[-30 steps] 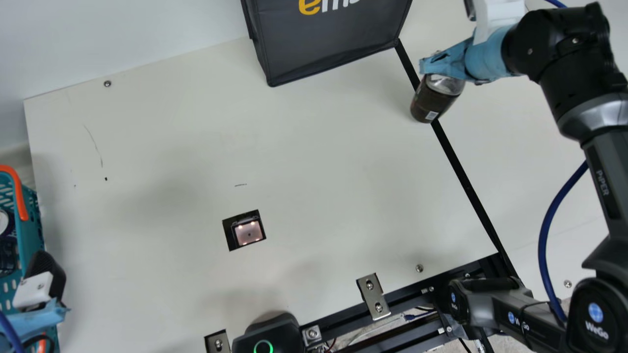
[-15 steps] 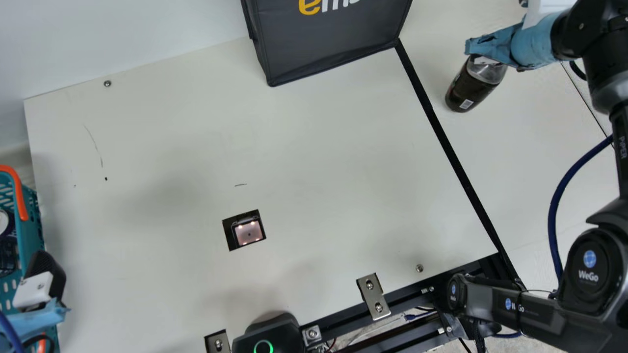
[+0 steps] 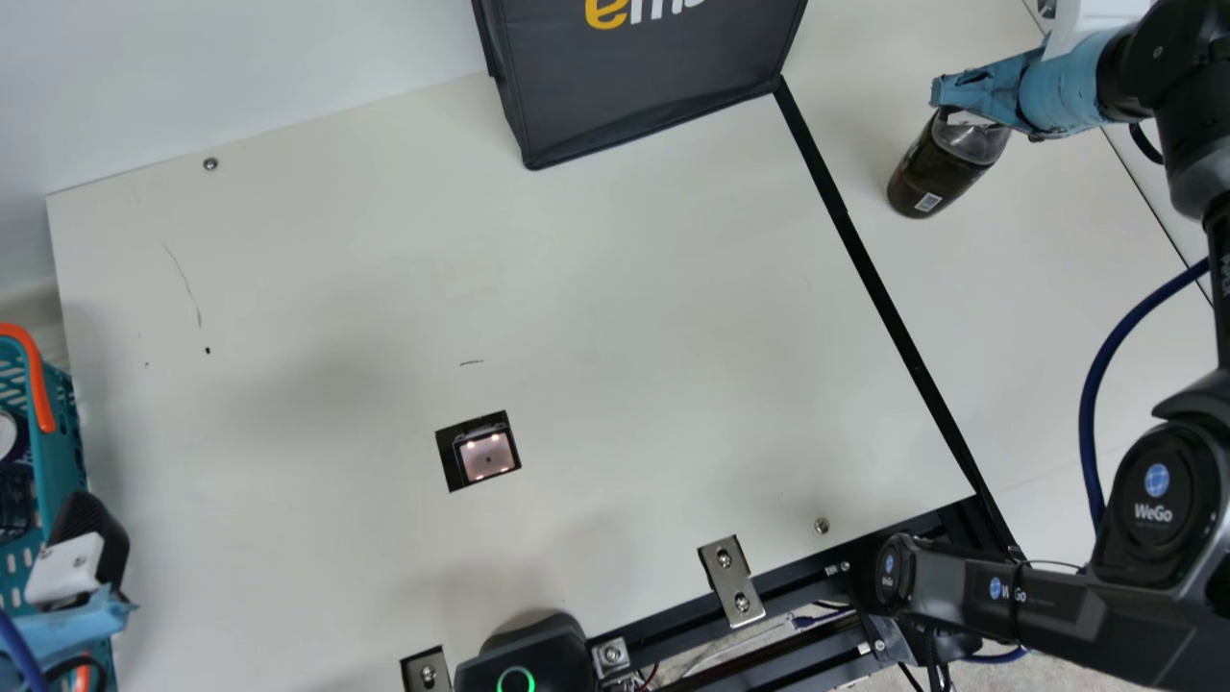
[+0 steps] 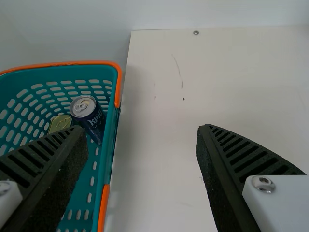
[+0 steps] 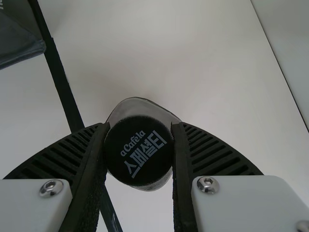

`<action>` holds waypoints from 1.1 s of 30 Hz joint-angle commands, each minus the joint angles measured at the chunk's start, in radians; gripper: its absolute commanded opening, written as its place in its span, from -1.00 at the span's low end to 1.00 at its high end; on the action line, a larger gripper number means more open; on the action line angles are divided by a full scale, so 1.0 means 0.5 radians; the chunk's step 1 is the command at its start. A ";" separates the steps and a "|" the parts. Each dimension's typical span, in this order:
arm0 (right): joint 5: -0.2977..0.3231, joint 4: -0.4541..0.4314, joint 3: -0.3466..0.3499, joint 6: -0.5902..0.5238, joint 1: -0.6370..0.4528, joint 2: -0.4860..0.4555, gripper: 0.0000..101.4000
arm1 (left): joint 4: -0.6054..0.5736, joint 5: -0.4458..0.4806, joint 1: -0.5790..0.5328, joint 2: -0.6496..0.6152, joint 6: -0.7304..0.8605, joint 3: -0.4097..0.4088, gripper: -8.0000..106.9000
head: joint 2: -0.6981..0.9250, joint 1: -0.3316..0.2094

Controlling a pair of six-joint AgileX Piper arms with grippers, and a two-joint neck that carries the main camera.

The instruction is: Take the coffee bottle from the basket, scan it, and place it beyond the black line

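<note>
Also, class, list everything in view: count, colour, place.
Table: one, cream, centre
Coffee bottle: one, brown, beyond line
Line: one, black, across table
Basket: one, teal, left
Cans: two visible, blue, gold, basket
Bag: one, grey, far side
Scanner: one, black, in table
Ring-lit device: one, black, near edge
Brackets: three, silver, near edge
Cables: several, blue, both sides
Right arm: one, black, right
Left gripper: one, black, by basket
Right gripper: one, black, holding bottle

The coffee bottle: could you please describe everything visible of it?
The coffee bottle looks plastic, with a clear shoulder, dark body, small white barcode patch and black cap with white print. The right gripper clasps the cap from both sides. It is cap-up past the black line; whether its base touches the table is unclear.
</note>
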 commanded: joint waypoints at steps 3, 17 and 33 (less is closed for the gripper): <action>-0.024 0.005 0.016 -0.005 0.002 -0.002 -1.00 | 0.000 0.000 0.000 0.000 0.000 0.000 0.71 | -0.002 -0.052; -0.061 -0.018 0.051 0.007 0.026 -0.023 -0.74 | 0.000 0.000 0.000 0.000 0.000 0.000 0.71 | -0.002 -0.052; -0.059 -0.028 0.064 0.034 0.058 -0.065 0.32 | 0.000 0.000 0.000 0.000 0.000 0.000 0.71 | -0.002 -0.052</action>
